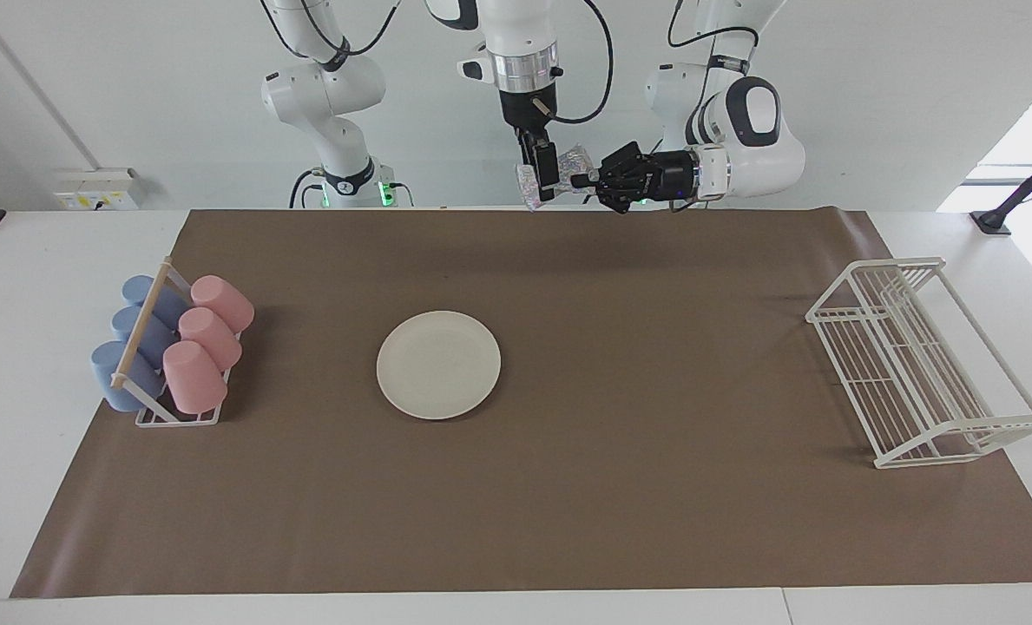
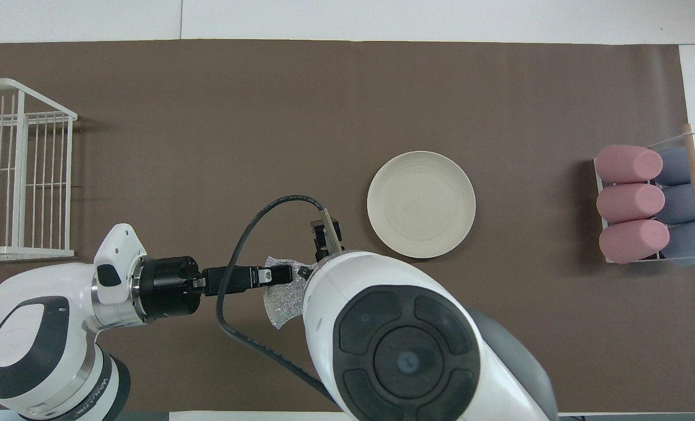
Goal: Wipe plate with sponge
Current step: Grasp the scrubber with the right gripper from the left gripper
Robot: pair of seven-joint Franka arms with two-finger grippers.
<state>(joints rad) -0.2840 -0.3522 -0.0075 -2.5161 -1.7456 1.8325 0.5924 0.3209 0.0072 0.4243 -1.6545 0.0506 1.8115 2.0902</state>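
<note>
In the facing view, going from its left edge, a rack of pink and blue cups (image 1: pixel 173 351) lies at the right arm's end of the bench (image 1: pixel 12 365) on a brown mat (image 1: pixel 654 521). The plate (image 1: pixel 438 365) lies flat on the mat, bare and well apart from both arms. Above the mat's edge nearest the robots, the right end effector (image 1: pixel 543 174) hangs pointing down with its fingers spread wide at the sponge (image 1: pixel 569 165). The left end effector (image 1: pixel 578 180) reaches in sideways, clamped tight on the sponge and holding it in the air. A white wire rack (image 1: pixel 923 360) stands at the left arm's end.

Only this view shows the sponge raised clear of the mat. From overhead, the right arm's body covers part of the sponge (image 2: pixel 280 298), while the left end effector (image 2: pixel 286 275) shows gripping the pad's edge.
</note>
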